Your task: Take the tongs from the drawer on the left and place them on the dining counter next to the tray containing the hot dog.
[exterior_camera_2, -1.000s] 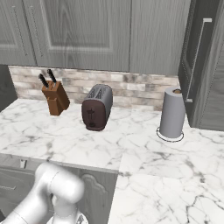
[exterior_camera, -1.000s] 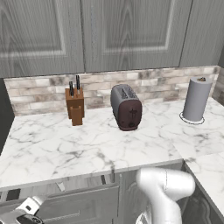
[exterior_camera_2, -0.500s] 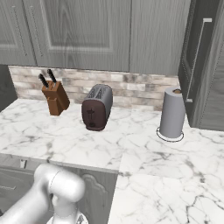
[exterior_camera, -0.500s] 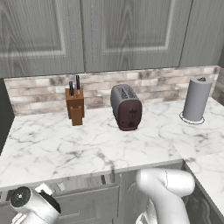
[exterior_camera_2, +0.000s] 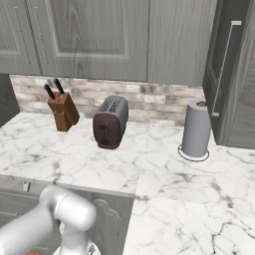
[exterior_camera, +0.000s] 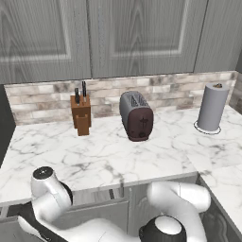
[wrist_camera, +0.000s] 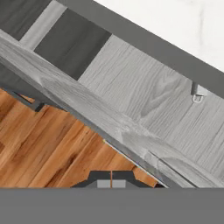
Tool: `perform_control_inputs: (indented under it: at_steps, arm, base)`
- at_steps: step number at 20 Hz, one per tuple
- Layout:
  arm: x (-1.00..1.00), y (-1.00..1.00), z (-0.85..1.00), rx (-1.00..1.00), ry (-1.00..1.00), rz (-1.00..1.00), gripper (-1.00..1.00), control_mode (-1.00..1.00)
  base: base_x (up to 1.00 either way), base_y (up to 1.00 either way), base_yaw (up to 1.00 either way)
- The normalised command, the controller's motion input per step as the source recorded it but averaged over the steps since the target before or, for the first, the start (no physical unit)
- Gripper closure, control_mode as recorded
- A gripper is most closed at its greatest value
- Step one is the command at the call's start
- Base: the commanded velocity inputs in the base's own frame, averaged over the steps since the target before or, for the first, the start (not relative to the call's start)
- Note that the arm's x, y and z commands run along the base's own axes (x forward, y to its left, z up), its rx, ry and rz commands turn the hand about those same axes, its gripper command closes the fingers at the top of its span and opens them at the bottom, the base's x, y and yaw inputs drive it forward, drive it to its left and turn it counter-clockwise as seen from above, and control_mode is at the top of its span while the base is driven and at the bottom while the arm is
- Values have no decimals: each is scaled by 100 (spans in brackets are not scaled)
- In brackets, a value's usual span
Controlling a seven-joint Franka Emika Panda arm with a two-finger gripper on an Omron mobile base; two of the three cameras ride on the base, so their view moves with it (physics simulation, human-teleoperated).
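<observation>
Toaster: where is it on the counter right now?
In the left base view the toaster stands mid-counter near the brick backsplash, between the knife block on its left and the paper towel roll far right.

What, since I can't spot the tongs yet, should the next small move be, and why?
Probably raise the gripper over the drawer front and open it: the jaws are shut on nothing, low beside the wooden floor, and the drawer looks pulled out.

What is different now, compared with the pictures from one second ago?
In the left base view the arm has swung up at the lower left, in front of the counter edge; a second ago just a small part showed there. The gripper is shut. The knife block, toaster and paper towel roll stayed put.
</observation>
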Motion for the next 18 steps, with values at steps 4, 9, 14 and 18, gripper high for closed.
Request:
perform_control_inputs:
  at_steps: [4,9,14,18]
  arm:
    - [16,-4,9,1,23,0,100,-100]
    - [14,-1,9,0,21,-1,100,-100]
    - [19,-12,0,-3,14,-3,100,-100]
    - [16,-18,0,-8,10,-5,100,-100]
  base:
    - [0,0,0]
    - [0,0,0]
    - [0,0,0]
    - [0,0,0]
